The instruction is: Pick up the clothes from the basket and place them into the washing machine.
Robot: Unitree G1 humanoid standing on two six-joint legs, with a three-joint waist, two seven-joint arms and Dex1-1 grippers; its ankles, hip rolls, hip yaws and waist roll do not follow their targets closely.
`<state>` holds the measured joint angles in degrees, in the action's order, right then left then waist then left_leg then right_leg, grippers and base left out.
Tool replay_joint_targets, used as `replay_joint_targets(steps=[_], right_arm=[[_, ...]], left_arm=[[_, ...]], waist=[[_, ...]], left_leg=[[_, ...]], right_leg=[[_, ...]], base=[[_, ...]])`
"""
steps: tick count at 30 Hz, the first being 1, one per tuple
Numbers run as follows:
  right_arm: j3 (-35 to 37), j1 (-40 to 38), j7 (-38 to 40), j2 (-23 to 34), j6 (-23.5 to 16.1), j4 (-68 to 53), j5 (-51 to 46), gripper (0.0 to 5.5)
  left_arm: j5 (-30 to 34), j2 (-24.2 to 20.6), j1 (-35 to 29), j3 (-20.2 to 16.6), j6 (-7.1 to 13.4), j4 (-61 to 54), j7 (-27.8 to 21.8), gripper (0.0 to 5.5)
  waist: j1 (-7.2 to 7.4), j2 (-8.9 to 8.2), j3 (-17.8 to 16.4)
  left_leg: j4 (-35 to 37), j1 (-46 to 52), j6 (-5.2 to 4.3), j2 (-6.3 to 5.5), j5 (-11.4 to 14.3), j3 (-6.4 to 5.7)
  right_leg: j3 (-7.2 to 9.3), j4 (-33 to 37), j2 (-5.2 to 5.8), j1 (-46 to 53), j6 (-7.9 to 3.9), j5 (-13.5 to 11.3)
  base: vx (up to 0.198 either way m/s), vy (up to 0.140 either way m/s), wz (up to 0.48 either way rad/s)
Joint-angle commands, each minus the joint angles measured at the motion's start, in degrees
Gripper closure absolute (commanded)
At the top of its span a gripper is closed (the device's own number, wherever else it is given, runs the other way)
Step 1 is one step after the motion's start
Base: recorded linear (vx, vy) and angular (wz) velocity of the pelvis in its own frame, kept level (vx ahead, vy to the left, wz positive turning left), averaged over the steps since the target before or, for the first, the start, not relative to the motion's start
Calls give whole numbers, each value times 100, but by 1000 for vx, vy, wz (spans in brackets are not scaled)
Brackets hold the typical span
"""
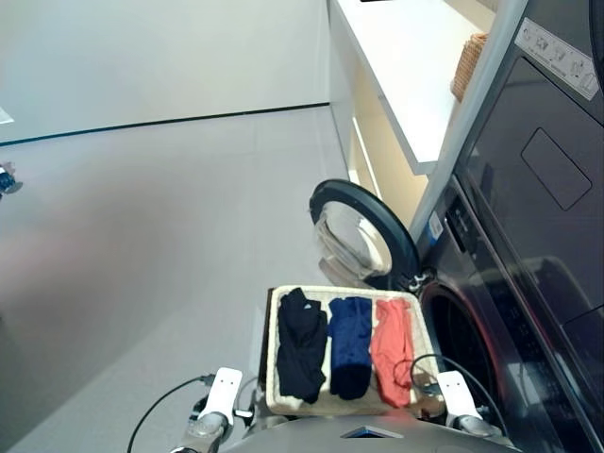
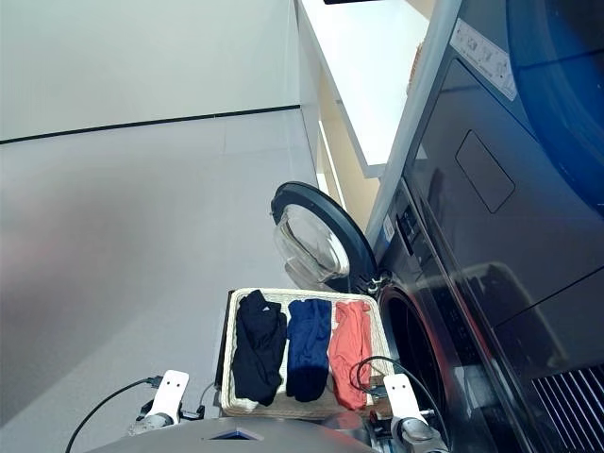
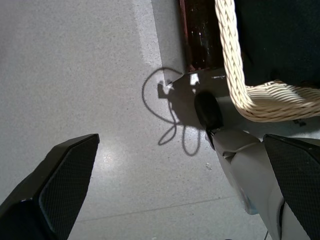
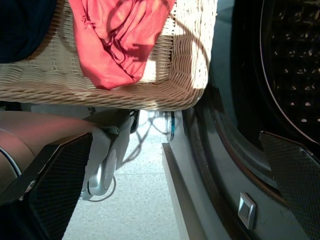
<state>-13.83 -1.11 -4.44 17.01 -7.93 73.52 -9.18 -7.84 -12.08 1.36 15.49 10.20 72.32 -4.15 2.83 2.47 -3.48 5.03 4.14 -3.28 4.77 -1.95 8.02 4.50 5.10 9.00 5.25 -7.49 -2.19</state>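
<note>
Below, three garments lie side by side in the wicker basket (image 1: 276,377), beside the washing machine (image 1: 472,349) with its door (image 1: 363,231) swung open
Head views: black garment (image 1: 302,344), navy garment (image 1: 350,344), coral-red garment (image 1: 392,349), left to right. Left wrist view: left gripper (image 3: 182,187) spread wide over floor by the basket's corner. Right wrist view: right gripper (image 4: 175,187) spread wide, empty, between basket and drum (image 4: 295,65)

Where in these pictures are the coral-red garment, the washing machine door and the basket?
coral-red garment (image 1: 392,351): left eye view, middle of the cloth.
washing machine door (image 2: 313,243): right eye view, glass centre.
basket (image 4: 100,90): right wrist view, woven near wall.
</note>
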Motion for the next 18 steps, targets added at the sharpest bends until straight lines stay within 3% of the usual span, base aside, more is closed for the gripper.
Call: replay_joint_targets(steps=[1, 12, 18], right_arm=[[-53, 427, -55, -43, -59, 308, 123, 0], [172, 430, 113, -100, -159, 198, -287, 0], [-54, 465, 342, -90, -259, -664, -308, 0]], left_arm=[[10, -182, -539, 71, 90, 168, -75, 0], [-422, -126, -519, -34, 200, -12, 39, 0], [-1062, -71, -673, 197, 388, -1165, 221, 0]], waist=[[-139, -408, -208], [-110, -396, -233], [-90, -402, -419]], left_leg=[[-3, 306, -238, 155, 198, 289], [-3, 307, -238, 157, 205, 285], [-3, 159, -251, 185, 124, 238]], right_leg=[[255, -10, 486, 54, -299, -344], [240, -10, 476, 38, -293, -342], [277, -20, 461, -61, -287, -373]], base=[[0, 0, 0], [0, 0, 0], [0, 0, 0]])
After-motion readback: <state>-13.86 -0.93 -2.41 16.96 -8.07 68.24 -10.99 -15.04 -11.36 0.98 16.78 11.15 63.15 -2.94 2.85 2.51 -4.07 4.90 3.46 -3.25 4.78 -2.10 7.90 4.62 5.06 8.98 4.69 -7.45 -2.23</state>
